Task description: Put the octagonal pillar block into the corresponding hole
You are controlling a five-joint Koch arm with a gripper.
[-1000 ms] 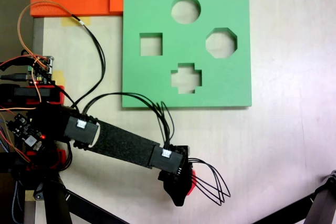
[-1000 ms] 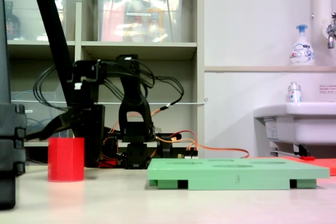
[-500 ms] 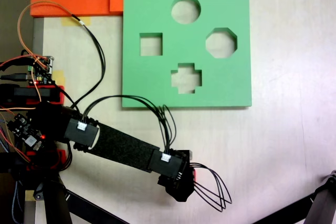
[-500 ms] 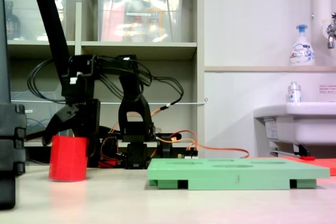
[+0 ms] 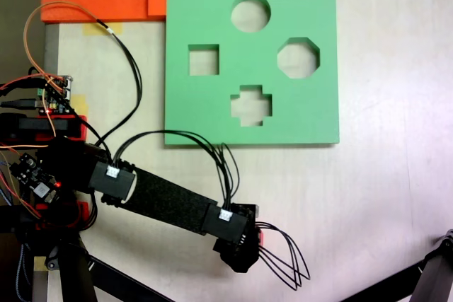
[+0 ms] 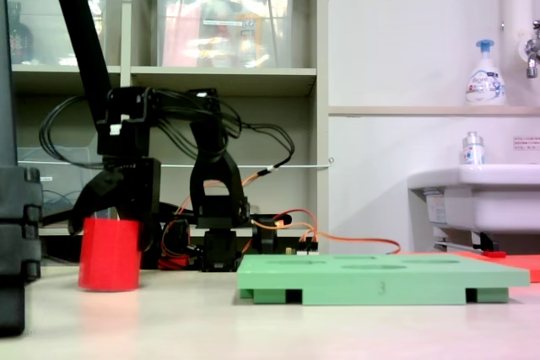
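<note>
1. Gripper (image 6: 110, 217) in a fixed view sits over the top of the small bright red foam octagonal block (image 6: 109, 255), its black jaws spread to either side of the upper edge; I cannot tell whether they have clamped it.
2. Red block stands on the pale tabletop (image 5: 368, 196), tilted slightly, well apart from the flat square green foam board (image 5: 212, 111) and its eight-sided cutout (image 5: 298, 58).
3. Risk, as I judge it: a grip this high on soft foam could let the block tip or slip out during lifting, and a rotated block would catch on the cutout's edges.
4. Compared with a second ago, the gripper has moved a little left and up at the block, which now leans and has shifted slightly.
</note>
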